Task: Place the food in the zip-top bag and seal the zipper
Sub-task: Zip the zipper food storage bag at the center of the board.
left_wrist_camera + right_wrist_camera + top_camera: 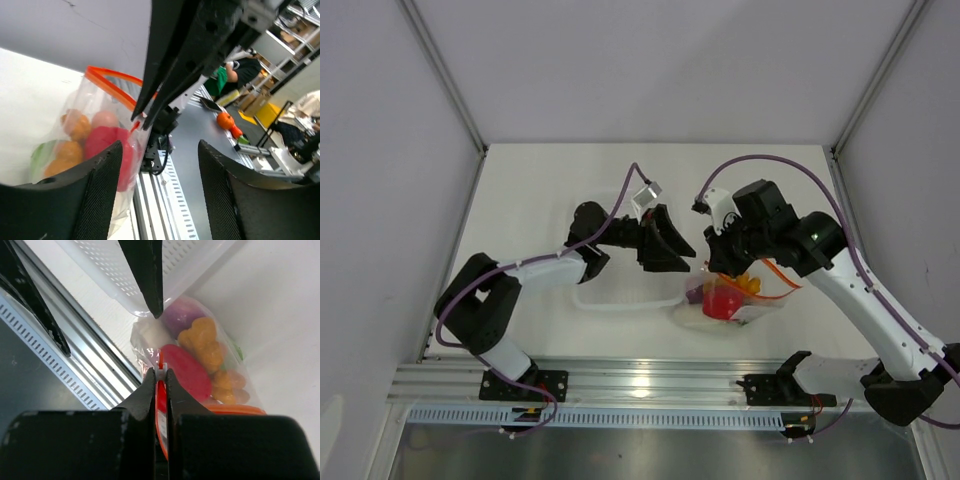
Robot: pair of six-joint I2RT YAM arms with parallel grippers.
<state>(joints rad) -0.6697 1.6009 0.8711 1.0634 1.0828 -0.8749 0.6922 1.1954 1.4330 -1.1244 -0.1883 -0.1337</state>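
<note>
Zipper (112, 82) sits pinched in right claw (160, 371) (along the bag (95, 102) mouth); left claw (159, 147) gapes, apart alongside.

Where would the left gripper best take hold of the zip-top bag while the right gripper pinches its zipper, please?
Probably the short end of the zipper, which sticks out just past the right gripper's fingertips, approached from the tray side, the open left gripper closing across the flat strip. The right gripper is shut farther along it, and the bag bulges below.
</note>
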